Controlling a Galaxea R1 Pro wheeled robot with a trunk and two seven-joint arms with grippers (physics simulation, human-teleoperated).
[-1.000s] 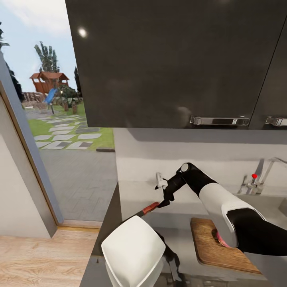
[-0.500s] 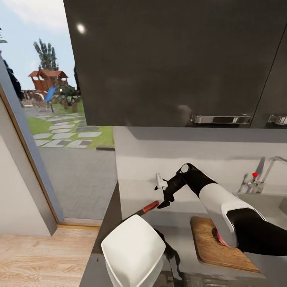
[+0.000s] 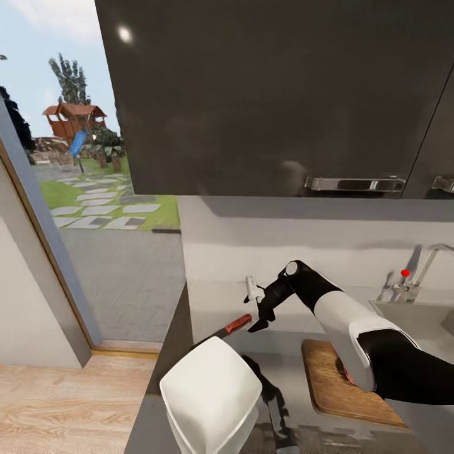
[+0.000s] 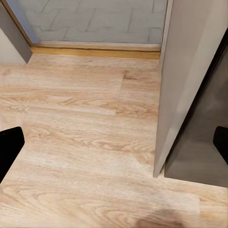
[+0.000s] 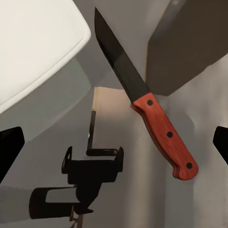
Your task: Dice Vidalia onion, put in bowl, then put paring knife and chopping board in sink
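the right gripper (image 3: 257,326) is not holding the paring knife (image 3: 230,328), which lies on the countertop (image 3: 287,372).

countertop (image 3: 284,369), grey, carries three items: white bowl (image 3: 211,394) at its near end, paring knife (image 3: 228,328) just behind the bowl, chopping board (image 3: 343,381) right of the bowl.

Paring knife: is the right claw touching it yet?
Apart. In the right wrist view the paring knife lies on the countertop between the open fingertips, clear of both.
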